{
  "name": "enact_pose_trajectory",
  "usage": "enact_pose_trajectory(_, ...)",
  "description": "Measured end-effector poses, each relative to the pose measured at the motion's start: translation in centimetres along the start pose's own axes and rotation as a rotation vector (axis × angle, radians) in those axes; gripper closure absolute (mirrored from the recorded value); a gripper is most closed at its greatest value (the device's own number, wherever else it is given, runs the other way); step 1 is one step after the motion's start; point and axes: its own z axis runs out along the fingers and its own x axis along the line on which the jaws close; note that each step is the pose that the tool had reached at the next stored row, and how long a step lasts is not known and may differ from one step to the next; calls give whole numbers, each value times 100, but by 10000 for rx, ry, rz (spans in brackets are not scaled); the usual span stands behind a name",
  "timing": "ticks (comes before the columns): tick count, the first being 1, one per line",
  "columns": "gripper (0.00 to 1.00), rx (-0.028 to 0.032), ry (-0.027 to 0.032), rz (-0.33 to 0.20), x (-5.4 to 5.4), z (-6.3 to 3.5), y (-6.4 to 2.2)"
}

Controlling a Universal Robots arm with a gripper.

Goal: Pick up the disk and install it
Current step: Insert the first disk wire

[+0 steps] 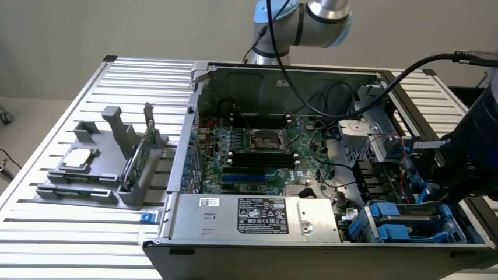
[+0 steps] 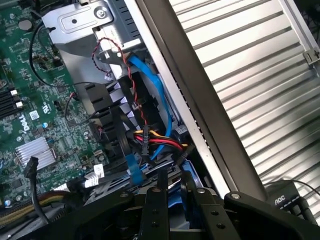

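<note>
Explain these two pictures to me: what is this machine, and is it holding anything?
It is a robot arm with a gripper, working over an open computer on a slatted metal table. One picture comes from a camera standing off the arm; the other from a camera on its wrist, looking into the computer. The gripper hangs over the corner with blue drive carriers. It most likely grips something, but what I cannot tell. Beside the computer, a grey rack holds a small chip and a green card.
</note>
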Motion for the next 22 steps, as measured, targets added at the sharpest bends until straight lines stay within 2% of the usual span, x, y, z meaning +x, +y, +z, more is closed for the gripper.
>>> enact_pose_trajectory(4,75,73,-83,464,0,2,-1)
enact_pose_trajectory(5,75,90,-84,522,-1,1,-2)
enact_pose_trajectory(7,75,130,-28,569,-1,0,-3)
enact_pose_trajectory(8,75,159,29,590,-1,0,-4)
enact_pose_trajectory(9,75,202,114,606,-2,1,-4)
enact_pose_trajectory(11,75,310,350,642,-18,5,2)
enact_pose_trajectory(13,75,389,546,673,-46,12,16)
enact_pose_trajectory(15,75,426,687,699,-86,23,34)
enact_pose_trajectory(18,75,381,848,737,-155,42,69)
enact_pose_trajectory(20,75,294,976,773,-185,51,82)
enact_pose_trajectory(22,75,206,1066,816,-185,54,82)
